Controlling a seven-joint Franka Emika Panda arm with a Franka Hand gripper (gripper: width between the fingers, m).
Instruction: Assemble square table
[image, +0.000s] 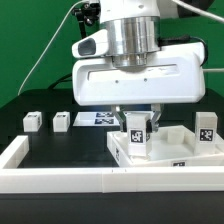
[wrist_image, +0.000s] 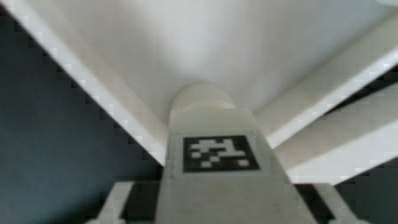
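The square tabletop is a white slab with raised edges, lying at the exterior view's right. It fills the wrist view as white ribs. My gripper stands over its near left corner. It is shut on a white leg with a tag, held upright at that corner. In the wrist view the tagged leg sits between my fingers, gripper. A second leg stands upright at the slab's near right corner. Two loose legs lie on the black table at the left.
The marker board lies flat behind the gripper. A long low white border wall runs along the front and up the left side. The arm's white hand body hangs over the middle.
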